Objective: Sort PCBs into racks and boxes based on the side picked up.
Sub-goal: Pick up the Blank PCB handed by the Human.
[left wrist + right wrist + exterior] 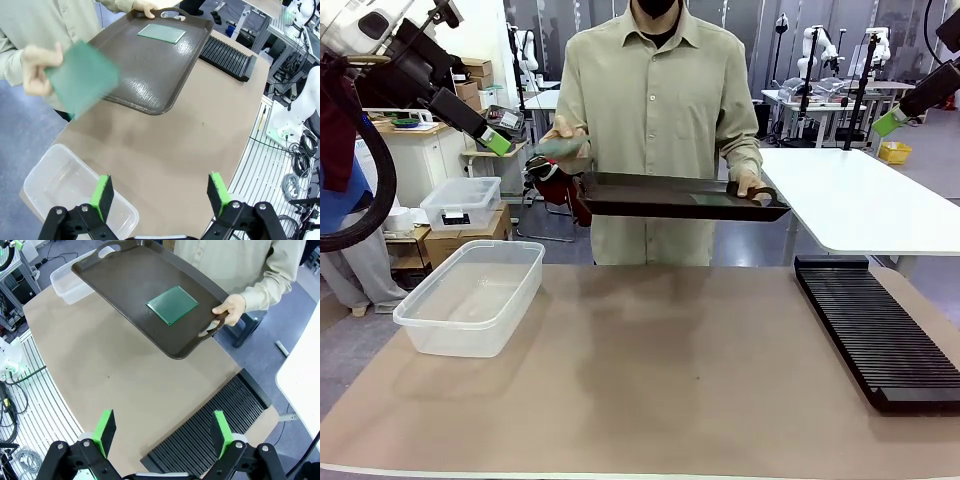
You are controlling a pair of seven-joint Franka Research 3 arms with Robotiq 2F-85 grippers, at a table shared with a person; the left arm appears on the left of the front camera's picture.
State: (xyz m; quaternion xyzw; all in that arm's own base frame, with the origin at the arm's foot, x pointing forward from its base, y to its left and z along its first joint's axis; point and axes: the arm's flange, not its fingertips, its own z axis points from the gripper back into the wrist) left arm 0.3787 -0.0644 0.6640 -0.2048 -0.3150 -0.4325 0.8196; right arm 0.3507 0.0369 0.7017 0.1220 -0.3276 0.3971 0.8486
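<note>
Across the counter [670,390] a person held a glossy dark brown tray [120,285] up off the surface, one hand [231,307] gripping its cut-out handle. One PCB [172,305] lay flat near the middle of the tray. It was a thin, nearly square board, deep green with a slight sheen and a paler edge. The other hand [34,70] held the second PCB [82,75] over one end of the tray, lifted off it. That board looked a paler, bluish green and was too blurred for me to make out its surface. The clear tub [470,295] sat on the counter on the robot's left and the long black slotted rack [875,335] on its right, well apart. The left tool [160,190] hung high above the tub's end of the counter, its green-padded fingers spread wide with nothing between them. The right tool [162,430] hung above the rack, just as wide and bare.
</note>
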